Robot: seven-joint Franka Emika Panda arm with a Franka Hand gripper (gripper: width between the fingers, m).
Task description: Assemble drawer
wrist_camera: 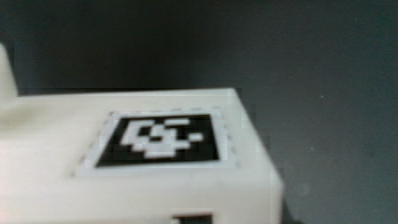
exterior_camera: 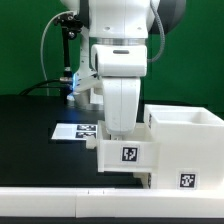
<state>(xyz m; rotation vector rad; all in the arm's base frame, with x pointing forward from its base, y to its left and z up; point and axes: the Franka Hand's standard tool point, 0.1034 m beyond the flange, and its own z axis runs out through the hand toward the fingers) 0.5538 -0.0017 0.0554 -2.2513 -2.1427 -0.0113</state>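
Note:
In the exterior view a small white tray (exterior_camera: 126, 154) with a square tag on its near face sits right under my gripper (exterior_camera: 120, 136). The tray seems to hang a little above the black table, against the left side of the large white casing (exterior_camera: 190, 140). The tray's near wall hides my fingertips, which appear shut on the tray. The lower left of the wrist view is filled by a blurred white tagged face of the tray (wrist_camera: 160, 140), very close. No fingers show there. A second tray is in the exterior view, below the first.
The marker board (exterior_camera: 76, 131) lies flat on the black table behind and to the exterior view's left of the tray. A camera stand and cables (exterior_camera: 68, 60) rise at the back. The table's white front edge (exterior_camera: 60, 205) runs along the bottom.

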